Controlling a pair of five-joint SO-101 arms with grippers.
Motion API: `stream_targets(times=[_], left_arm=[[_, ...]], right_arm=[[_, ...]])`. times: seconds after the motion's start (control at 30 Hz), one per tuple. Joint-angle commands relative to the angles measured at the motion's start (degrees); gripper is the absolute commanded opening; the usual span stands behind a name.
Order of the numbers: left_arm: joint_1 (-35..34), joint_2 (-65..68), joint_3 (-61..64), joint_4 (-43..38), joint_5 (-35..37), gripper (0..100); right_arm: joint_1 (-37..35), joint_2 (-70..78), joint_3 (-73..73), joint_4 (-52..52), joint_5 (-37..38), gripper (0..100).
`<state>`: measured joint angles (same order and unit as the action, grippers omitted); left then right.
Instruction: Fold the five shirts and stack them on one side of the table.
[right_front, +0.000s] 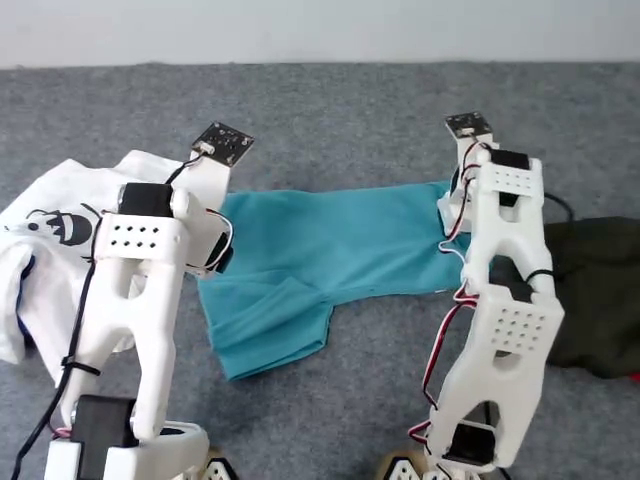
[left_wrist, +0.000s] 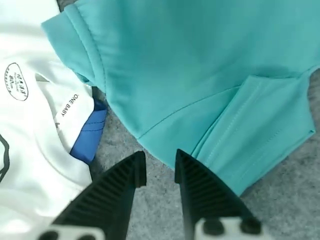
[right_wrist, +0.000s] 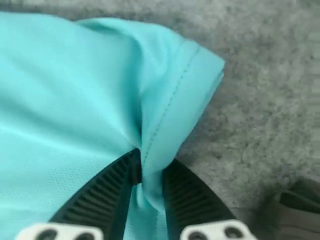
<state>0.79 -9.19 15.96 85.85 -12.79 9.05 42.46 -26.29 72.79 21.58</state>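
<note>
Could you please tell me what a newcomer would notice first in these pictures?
The teal shirt spread across the middle of the grey table stands out first. The right gripper pinches a fold at its edge; the left gripper hangs slightly open over its other end. A white printed shirt lies at the left side, a dark shirt at the right.

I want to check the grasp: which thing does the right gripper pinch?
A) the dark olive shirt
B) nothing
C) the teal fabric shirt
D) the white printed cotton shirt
C: the right gripper is shut on a bunched fold of the teal fabric shirt.
</note>
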Motion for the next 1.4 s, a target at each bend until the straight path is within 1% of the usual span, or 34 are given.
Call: stream_targets(times=[0.0,0.1,0.37,0.43,0.57,0.67,0.77,0.87,1.07,1.17,1.3,1.37], left_arm=[[-0.35,-1.85,-0.13,-0.35,0.53,11],[-0.35,-1.85,1.01,-0.35,0.53,11],[-0.35,-1.93,1.71,-0.35,0.70,11],[-0.26,-1.93,1.54,-0.26,0.88,11],[1.32,-1.93,0.75,3.60,0.70,11],[4.22,-1.93,0.66,6.07,0.53,11],[6.24,-2.37,0.40,8.26,0.35,11],[8.18,-2.29,-0.40,14.15,-3.87,11],[9.32,-1.93,5.05,14.51,-8.26,10],[8.97,-1.93,5.76,14.33,-9.14,10],[9.32,-1.76,7.69,10.37,-9.32,11],[8.97,-1.76,11.12,7.30,-11.25,11]], right_arm=[[2.77,-0.57,-8.18,4.35,0.00,0.9],[2.77,-0.48,-11.78,6.81,0.00,0.9],[2.86,2.33,-12.13,6.90,0.00,2.3],[3.12,4.44,-12.13,7.60,0.00,7.7],[4.18,5.41,-13.36,10.86,0.00,24.1],[4.79,3.65,-17.67,15.08,0.00,30.4],[4.44,0.22,-24.18,22.55,-0.09,30.7],[3.12,-3.03,-30.15,30.20,-0.35,30.7],[2.68,-9.36,-23.82,30.11,0.00,30.7],[2.59,-11.03,-21.45,30.11,0.00,30.7],[2.59,-12.62,-21.19,30.11,-0.09,30.7],[2.59,-13.32,-21.10,30.11,-0.09,30.7]])
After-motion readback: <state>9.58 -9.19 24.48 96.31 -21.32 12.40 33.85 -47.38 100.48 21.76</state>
